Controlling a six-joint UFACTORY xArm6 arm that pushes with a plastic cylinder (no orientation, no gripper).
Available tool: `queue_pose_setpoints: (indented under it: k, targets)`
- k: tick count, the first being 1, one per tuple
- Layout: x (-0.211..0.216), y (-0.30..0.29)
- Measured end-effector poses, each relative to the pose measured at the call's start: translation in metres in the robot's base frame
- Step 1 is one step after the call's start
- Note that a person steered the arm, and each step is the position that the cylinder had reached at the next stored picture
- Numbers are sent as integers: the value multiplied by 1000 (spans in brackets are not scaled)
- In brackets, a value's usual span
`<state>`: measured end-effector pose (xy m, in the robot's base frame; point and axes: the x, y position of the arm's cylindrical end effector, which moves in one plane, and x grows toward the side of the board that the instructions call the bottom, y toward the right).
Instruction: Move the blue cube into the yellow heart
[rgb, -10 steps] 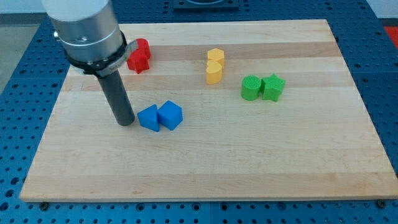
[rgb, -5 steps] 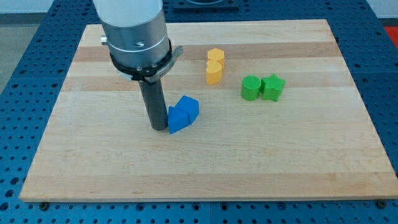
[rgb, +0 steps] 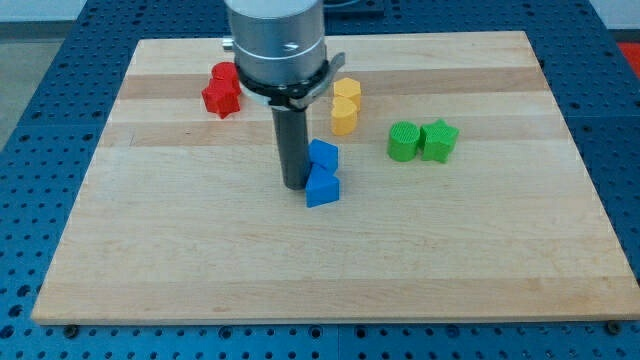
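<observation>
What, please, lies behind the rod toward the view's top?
The red blocks peek out at its left and the yellow blocks at its right; the board directly behind the arm is covered.

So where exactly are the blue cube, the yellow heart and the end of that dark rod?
blue cube (rgb: 323, 156): camera view, its front face.
yellow heart (rgb: 344, 119): camera view, its front side.
my tip (rgb: 293, 185): camera view, the rod's very bottom end, left of the blue blocks.

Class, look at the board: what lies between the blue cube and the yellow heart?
Nothing: in the camera view, only bare wood separates the blue cube from the yellow heart. My tip sits at the cube's left, on its far side from the heart.
</observation>
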<state>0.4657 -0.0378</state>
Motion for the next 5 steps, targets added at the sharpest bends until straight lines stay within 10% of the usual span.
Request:
queue_pose_setpoints:
  k: [5]
  targets:
    - [-35,14]
